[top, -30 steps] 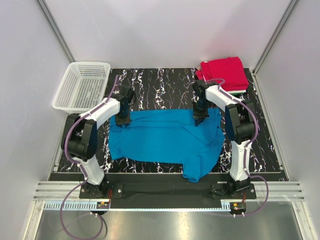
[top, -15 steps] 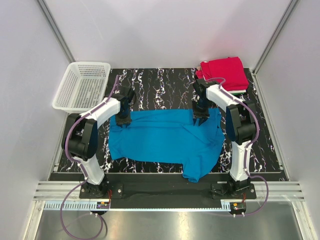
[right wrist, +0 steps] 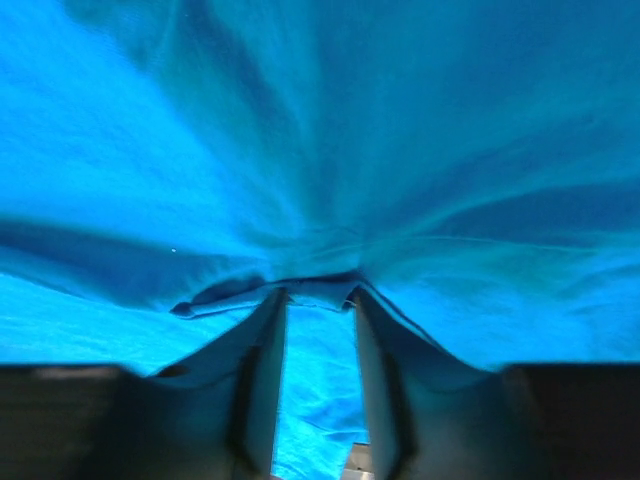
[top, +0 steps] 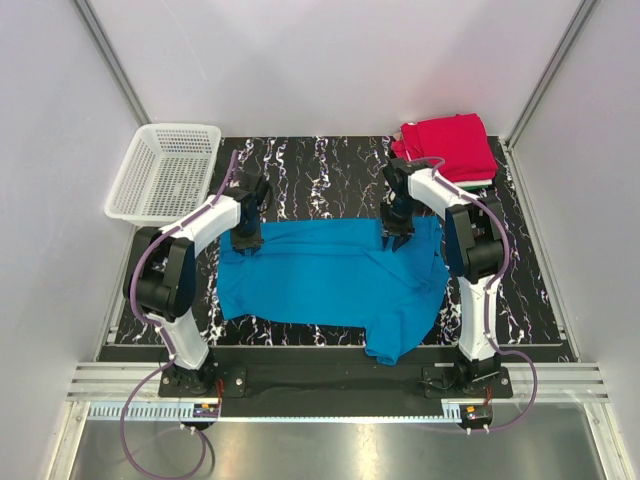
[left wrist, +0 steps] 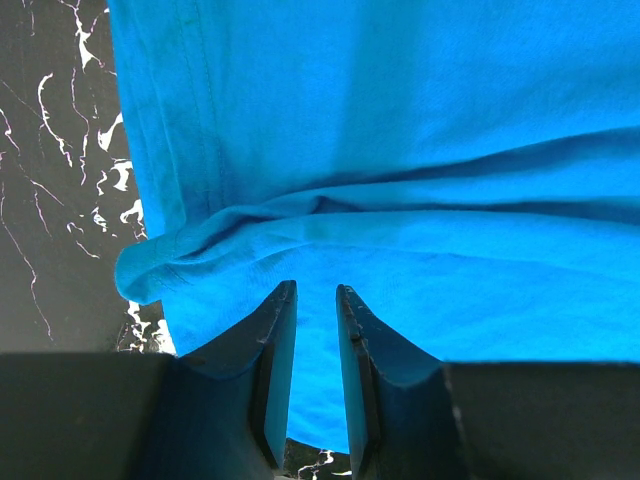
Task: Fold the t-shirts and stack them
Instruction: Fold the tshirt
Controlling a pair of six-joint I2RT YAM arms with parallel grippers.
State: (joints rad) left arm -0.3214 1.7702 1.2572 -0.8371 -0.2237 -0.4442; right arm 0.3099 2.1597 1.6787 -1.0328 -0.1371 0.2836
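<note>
A bright blue t-shirt [top: 330, 275] lies spread across the black marbled table, one sleeve hanging toward the front edge. My left gripper [top: 246, 240] sits at the shirt's back-left corner; in the left wrist view its jaws [left wrist: 316, 290] stand narrowly apart over the blue cloth [left wrist: 400, 120], with nothing between them. At the back-right edge my right gripper [top: 392, 240] is open, and a bunched hem of the shirt [right wrist: 350, 120] lies just past its fingertips [right wrist: 318, 295]. A red folded t-shirt [top: 450, 145] tops a stack at the back right, with green and white edges showing under it.
A white mesh basket [top: 165, 170] stands on the table's back-left corner. White walls with metal posts close in the sides and back. The arm bases sit on a rail along the near edge.
The right gripper was shut on the shirt's back edge and has opened, letting the cloth go. The left arm and the shirt have hardly moved.
</note>
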